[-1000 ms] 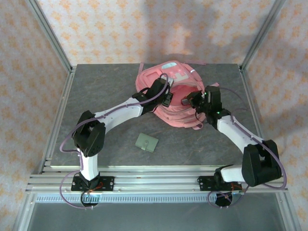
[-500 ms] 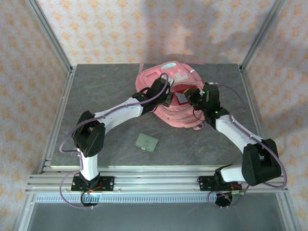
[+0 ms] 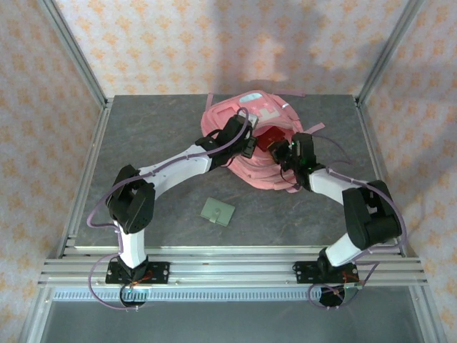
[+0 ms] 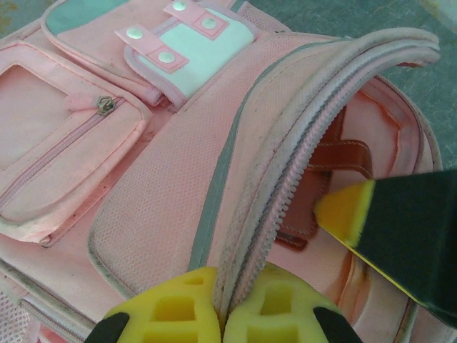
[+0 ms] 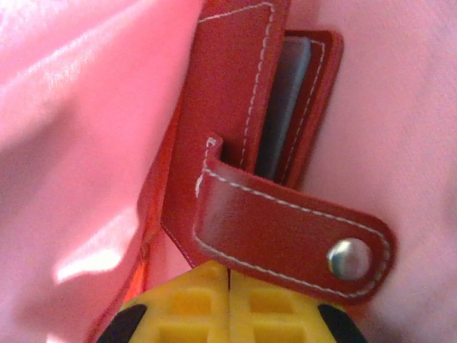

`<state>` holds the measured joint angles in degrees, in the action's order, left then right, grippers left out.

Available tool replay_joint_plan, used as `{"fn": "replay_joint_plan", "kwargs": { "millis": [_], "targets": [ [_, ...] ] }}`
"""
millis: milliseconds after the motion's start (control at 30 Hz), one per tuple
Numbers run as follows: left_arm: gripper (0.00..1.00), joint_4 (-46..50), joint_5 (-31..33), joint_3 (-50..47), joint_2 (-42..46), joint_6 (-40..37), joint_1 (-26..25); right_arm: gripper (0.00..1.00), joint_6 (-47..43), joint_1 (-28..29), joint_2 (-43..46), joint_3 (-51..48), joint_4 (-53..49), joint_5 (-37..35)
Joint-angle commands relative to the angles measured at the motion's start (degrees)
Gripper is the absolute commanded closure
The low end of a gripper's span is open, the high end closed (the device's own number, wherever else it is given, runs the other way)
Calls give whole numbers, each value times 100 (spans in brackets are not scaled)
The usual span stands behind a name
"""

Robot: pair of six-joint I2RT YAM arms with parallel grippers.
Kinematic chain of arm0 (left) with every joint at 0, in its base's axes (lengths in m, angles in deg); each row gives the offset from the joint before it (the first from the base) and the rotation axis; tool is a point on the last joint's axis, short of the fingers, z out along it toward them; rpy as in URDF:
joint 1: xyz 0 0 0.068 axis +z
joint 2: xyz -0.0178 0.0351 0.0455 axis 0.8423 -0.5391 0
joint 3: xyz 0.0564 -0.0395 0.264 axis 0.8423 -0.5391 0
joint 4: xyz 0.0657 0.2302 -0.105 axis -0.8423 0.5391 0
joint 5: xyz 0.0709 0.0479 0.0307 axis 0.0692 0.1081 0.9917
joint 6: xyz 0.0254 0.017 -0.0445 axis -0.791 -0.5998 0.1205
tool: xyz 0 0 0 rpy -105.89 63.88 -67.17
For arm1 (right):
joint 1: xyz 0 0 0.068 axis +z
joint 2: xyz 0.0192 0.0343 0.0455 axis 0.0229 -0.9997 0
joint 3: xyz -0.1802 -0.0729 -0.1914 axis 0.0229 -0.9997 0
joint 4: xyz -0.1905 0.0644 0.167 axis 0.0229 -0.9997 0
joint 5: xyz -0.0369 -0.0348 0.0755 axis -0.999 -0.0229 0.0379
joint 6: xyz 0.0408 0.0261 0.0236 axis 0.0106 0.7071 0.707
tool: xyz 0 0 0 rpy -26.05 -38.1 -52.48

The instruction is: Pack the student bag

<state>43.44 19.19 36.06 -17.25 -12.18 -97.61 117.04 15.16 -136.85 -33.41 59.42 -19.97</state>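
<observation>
The student bag [image 3: 265,175] lies at the middle of the surface's far edge. The left claw [image 4: 223,293] pinches its zipper rim. The right claw [image 5: 228,286], pressed together, sits inside it against a red case [image 5: 243,143].

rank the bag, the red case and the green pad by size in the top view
1. bag, by far the largest.
2. green pad, seen whole.
3. red case, smallest as seen, but it is partly hidden inside the bag, so its rank against the pad is unsure.
</observation>
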Motion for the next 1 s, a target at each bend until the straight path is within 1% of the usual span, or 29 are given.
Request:
{"fn": "replay_joint_plan", "kwargs": {
  "millis": [0,67,133,200,233,333,367,467,600,633,767,833,867,967],
  "targets": [
    [100,-478,-188,120,564,248,-125,100,197,37,-305,354,651,59],
    [100,-498,-195,74,571,266,-128,100,197,68,-464,527,617,176],
    [100,-509,-163,53,562,288,-134,94,101,100,-532,625,448,265],
    [100,-489,-71,47,547,292,-134,84,30,103,-460,576,290,334],
    [100,-480,-27,47,539,285,-130,76,-30,111,-371,522,180,350],
    [100,-463,86,58,520,250,-126,59,-260,106,54,381,-354,281],
    [100,-454,107,56,512,240,-119,57,-320,108,239,327,-556,249],
    [100,-454,157,56,503,244,-108,55,-525,109,869,115,-1033,238],
    [100,-445,106,39,507,278,-108,52,-909,105,1778,-235,-1816,41],
    [98,-437,105,23,518,297,-108,51,-1002,103,2013,-334,-2033,-40],
    [67,-392,70,-66,638,385,-117,51,-1304,103,2897,-677,-2674,-263],
    [58,-447,38,-221,805,473,-125,51,-1443,103,3277,-826,-2837,-187],
    [55,-493,27,-372,927,530,-125,51,-1506,107,3443,-910,-2889,-107],
    [53,-673,68,-929,1381,773,-126,52,-1670,111,3787,-1123,-2874,325]
  ]
}}
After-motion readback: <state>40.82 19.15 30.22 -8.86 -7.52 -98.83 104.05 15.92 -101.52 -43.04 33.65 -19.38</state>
